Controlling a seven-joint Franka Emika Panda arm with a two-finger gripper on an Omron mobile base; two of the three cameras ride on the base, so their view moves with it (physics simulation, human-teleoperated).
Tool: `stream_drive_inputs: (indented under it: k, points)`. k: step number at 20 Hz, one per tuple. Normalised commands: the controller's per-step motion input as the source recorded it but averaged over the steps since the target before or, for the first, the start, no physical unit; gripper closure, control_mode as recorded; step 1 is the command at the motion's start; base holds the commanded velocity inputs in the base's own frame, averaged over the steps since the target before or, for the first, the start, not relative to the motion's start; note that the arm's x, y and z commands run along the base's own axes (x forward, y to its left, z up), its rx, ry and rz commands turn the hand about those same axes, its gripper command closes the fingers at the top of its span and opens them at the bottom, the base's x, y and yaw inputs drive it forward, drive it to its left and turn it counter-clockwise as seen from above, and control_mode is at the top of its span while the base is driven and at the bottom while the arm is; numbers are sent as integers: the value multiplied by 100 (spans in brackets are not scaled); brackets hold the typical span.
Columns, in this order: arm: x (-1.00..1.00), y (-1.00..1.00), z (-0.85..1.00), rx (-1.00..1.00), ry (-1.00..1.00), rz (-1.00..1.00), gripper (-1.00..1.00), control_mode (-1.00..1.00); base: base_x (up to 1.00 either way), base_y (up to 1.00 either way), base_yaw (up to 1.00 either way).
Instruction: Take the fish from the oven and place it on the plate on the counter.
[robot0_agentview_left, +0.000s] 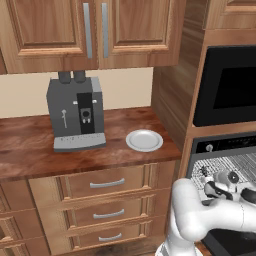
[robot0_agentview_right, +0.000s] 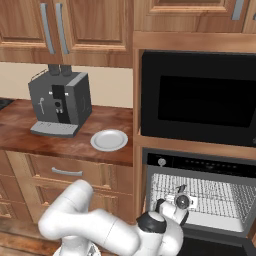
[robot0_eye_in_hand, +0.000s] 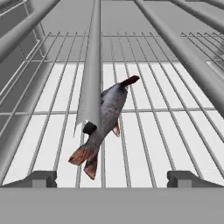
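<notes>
The fish (robot0_eye_in_hand: 107, 118), grey with a reddish tail, lies on the silver wire rack (robot0_eye_in_hand: 175, 131) inside the oven (robot0_agentview_right: 200, 164). Its tail end points toward my gripper (robot0_eye_in_hand: 114, 177). A thick rack bar (robot0_eye_in_hand: 92, 65) closer to the camera crosses over part of the fish. My gripper is open. Its two dark fingertips (robot0_eye_in_hand: 41, 177) stand wide apart, short of the fish, with nothing between them. In both base views my arm reaches into the oven opening (robot0_agentview_left: 225, 165). The round pale plate (robot0_agentview_left: 144, 140) (robot0_agentview_right: 109, 140) rests bare on the reddish-brown counter (robot0_agentview_left: 30, 145) (robot0_agentview_right: 20, 120), left of the oven.
A grey coffee machine (robot0_agentview_left: 77, 112) (robot0_agentview_right: 59, 102) stands on the counter left of the plate. A black-glass appliance (robot0_agentview_right: 200, 95) sits above the oven. A wooden side wall (robot0_agentview_left: 172, 95) separates counter and oven. Oven rack bars run close above and beside the hand.
</notes>
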Motion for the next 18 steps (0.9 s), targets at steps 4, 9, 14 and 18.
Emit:
stream_drive_inputs:
  k: [4,9,14,18]
  points:
    - [0,-23,-74,10,-14,0,-100,-100,0,0,0]
    - [0,-15,-23,2,-8,0,-100,-100,0,0,0]
    - [-2,-19,-18,2,-13,0,-100,-100,0,0,0]
    - [-9,-34,-22,5,-24,0,-100,-100,0,0,0]
